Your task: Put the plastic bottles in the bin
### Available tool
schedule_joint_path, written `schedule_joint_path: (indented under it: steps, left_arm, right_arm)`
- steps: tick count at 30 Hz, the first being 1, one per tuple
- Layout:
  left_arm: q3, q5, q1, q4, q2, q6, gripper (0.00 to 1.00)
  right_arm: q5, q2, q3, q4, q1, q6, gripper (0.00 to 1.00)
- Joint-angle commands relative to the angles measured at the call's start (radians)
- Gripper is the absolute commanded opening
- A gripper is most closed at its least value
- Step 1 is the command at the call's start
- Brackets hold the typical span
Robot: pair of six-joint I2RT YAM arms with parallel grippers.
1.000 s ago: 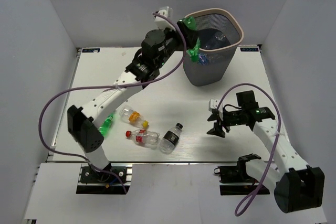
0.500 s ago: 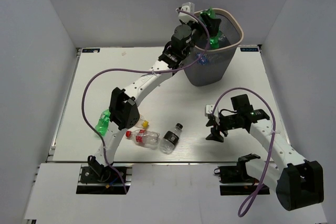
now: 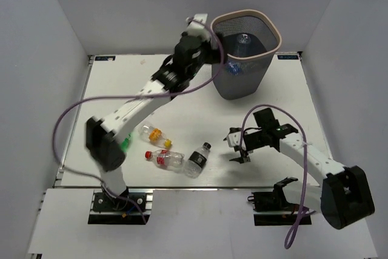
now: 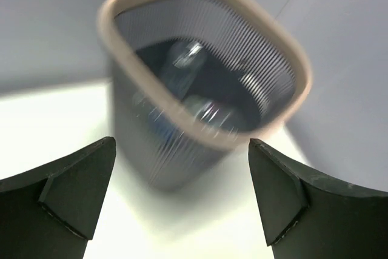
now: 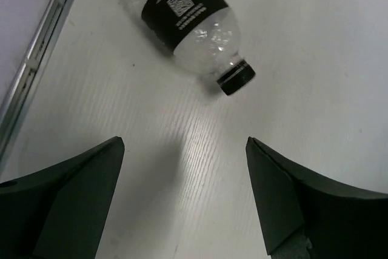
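Observation:
The bin point(image 3: 274, 31) stands at the back of the table, dark mesh with a pale rim, and clear bottles point(image 3: 243, 40) lie inside it. My left gripper point(image 3: 217, 51) hangs open and empty just left of its rim. In the left wrist view the bin point(image 4: 150, 100) fills the middle, blurred, beyond my left gripper point(image 4: 182, 193). Loose on the table lie an orange-capped bottle point(image 3: 151, 133), a red-labelled bottle point(image 3: 165, 159) and a black-labelled bottle point(image 3: 196, 160). My right gripper point(image 3: 236, 147) is open to the right of that last one. The right wrist view shows the black-labelled bottle point(image 5: 185, 19) lying ahead of my right gripper point(image 5: 185, 193).
A green bottle point(image 3: 126, 144) peeks out from behind the left arm's lower link. The left arm stretches diagonally over the table's left half. The table's metal edge rail point(image 5: 36, 65) runs along the left of the right wrist view.
My left gripper has opened, the green bottle it carried is gone from it, and it has drawn back left of the bin's mouth. My right gripper has moved left towards the black-labelled bottle.

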Motion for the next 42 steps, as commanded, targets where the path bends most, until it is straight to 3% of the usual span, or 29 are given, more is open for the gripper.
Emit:
schedule_joint_path:
  steps: [1, 3, 5, 6, 7, 10, 17, 24, 27, 28, 31, 32, 34, 42]
  left_arm:
    - [-0.206, -0.09, 0.013, -0.166, -0.308, 0.027, 1.0]
    - [-0.369, -0.152, 0.013, -0.322, -0.466, -0.038, 1.0]
    - [-0.512, -0.223, 0.013, -0.438, -0.563, -0.196, 1.0]
    - [-0.55, -0.246, 0.013, -0.566, -0.604, -0.259, 1.0]
    - [-0.608, -0.275, 0.013, -0.631, -0.678, -0.401, 1.0]
    - [-0.682, -0.266, 0.004, -0.813, -0.766, -0.633, 1.0]
    - [-0.878, -0.125, -0.005, -0.986, -0.866, -1.037, 1.0]
    - [-0.92, -0.076, -0.005, -0.912, -0.821, -1.093, 1.0]
    - [-0.899, -0.065, -0.005, -0.949, -0.775, -1.105, 1.0]
    - [-0.898, -0.054, -0.005, -0.967, -0.763, -1.114, 1.0]
    - [-0.94, -0.004, -0.005, -0.995, -0.754, -1.148, 1.0]
    - [-0.961, 0.03, -0.005, -0.995, -0.754, -1.148, 1.0]
    - [-1.009, 0.056, -0.005, -0.965, -0.763, -1.175, 1.0]
    - [-1.009, 0.075, -0.005, -0.896, -0.711, -1.175, 1.0]
  right_arm:
    - [-0.007, 0.096, 0.071, 0.034, 0.08, -0.293, 0.88]
    - [0.018, 0.191, 0.118, -0.002, 0.126, -0.4, 0.88]
    - [0.044, 0.272, 0.183, -0.009, 0.195, -0.43, 0.88]
    - [0.059, 0.288, 0.197, -0.009, 0.206, -0.452, 0.89]
    - [0.077, 0.332, 0.232, 0.009, 0.247, -0.449, 0.89]
    - [0.123, 0.366, 0.256, 0.07, 0.295, -0.415, 0.89]
    - [0.174, 0.518, 0.37, -0.114, 0.387, -0.541, 0.89]
    - [0.203, 0.615, 0.39, -0.141, 0.479, -0.504, 0.84]
    - [0.217, 0.658, 0.42, -0.157, 0.494, -0.449, 0.63]
    - [0.214, 0.662, 0.448, -0.175, 0.496, -0.427, 0.44]
    - [0.211, 0.641, 0.516, -0.203, 0.478, -0.265, 0.17]
    - [0.231, 0.6, 0.529, -0.188, 0.473, -0.136, 0.12]
    - [0.268, 0.566, 0.574, -0.16, 0.433, 0.03, 0.05]
    - [0.394, 0.265, 0.687, -0.017, 0.257, 0.411, 0.05]
